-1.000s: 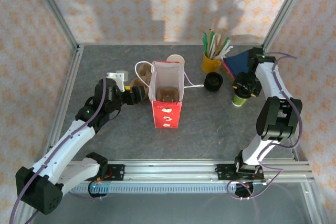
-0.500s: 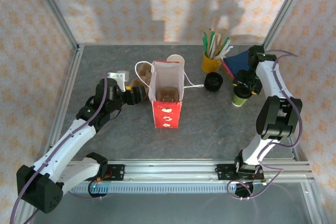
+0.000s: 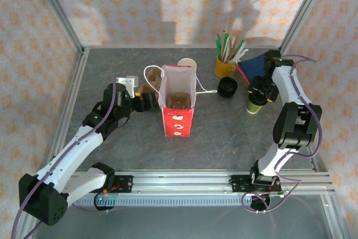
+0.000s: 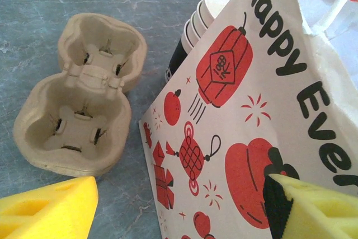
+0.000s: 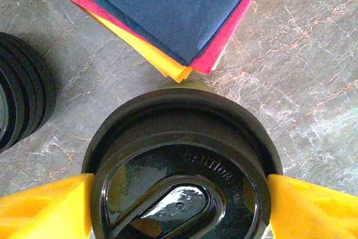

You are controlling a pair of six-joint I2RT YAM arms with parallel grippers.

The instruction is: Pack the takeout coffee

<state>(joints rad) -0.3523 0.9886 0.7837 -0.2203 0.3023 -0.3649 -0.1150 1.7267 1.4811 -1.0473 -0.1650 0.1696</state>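
Takeout coffee (image 5: pixel 178 183) is clasped at its lid between the right gripper's (image 3: pixel 261 91) fingers (image 5: pixel 42 208), unmoved on the table (image 5: pixel 313 54) since a second ago, so lifting is judged still pending. Left gripper (image 4: pixel 179 211) is held open, the bag (image 4: pixel 263 110) just ahead.

A paper bag (image 3: pixel 178 117) stands mid-table (image 3: pixel 224 138), with a cardboard tray (image 3: pixel 179 100) in it. A cup carrier (image 4: pixel 78 118) lies just left of the bag, and stacked cups (image 3: pixel 186 63) stand behind it. Near the far right corner stands a mug of sticks (image 3: pixel 225 66), with lids (image 3: pixel 227 87) before it and napkins (image 3: pixel 253 64) to its right. The coffee cup (image 3: pixel 255 105) stands before the napkins, near the right edge.
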